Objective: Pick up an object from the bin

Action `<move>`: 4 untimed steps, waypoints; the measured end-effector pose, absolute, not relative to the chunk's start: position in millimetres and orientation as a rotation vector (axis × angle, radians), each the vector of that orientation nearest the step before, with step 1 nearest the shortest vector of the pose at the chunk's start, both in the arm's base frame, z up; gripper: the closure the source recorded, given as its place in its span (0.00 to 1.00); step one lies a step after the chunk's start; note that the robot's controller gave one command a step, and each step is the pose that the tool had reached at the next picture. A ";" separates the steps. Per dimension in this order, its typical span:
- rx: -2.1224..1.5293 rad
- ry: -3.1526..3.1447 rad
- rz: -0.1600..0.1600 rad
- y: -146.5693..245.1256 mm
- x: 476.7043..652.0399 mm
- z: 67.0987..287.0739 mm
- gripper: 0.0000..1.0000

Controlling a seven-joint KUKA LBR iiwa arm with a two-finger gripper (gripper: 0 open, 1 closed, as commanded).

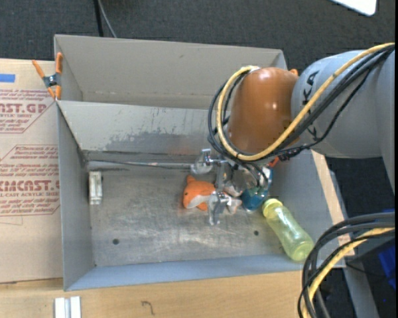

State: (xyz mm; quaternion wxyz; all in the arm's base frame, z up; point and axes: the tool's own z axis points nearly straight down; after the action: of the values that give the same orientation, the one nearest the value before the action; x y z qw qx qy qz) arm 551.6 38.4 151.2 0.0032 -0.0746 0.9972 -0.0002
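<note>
My gripper (212,184) hangs low over the middle of the bin floor, under the arm's orange cover. Its two metal fingers stand apart, one toward the back wall and one toward the front, so it is open. A small orange and white thing (196,194) lies on the floor at the left edge of the gap between them; whether a finger touches it I cannot tell. A round blue-green thing (254,198) sits just right of the gripper, partly hidden by it. A yellow-green plastic bottle (288,230) lies at the front right, cap toward the gripper.
A small pale rectangular block (95,186) lies against the left wall of the bin. The arm and its cables cover the bin's right rear part. Bare floor stretches between the block and the orange thing.
</note>
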 end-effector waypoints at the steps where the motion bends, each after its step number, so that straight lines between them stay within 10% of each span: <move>1: -0.396 3.115 0.002 31.5 582.7 79.9 1.00; 2: -0.396 3.115 0.002 31.5 582.7 79.9 1.00; 3: -0.406 3.112 0.001 30.1 577.6 181.3 1.00; 4: -0.406 3.112 0.001 30.1 577.6 181.3 1.00</move>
State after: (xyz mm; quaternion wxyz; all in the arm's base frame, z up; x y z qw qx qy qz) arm 577.6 30.1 181.3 0.0014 -0.1293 0.9916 0.0004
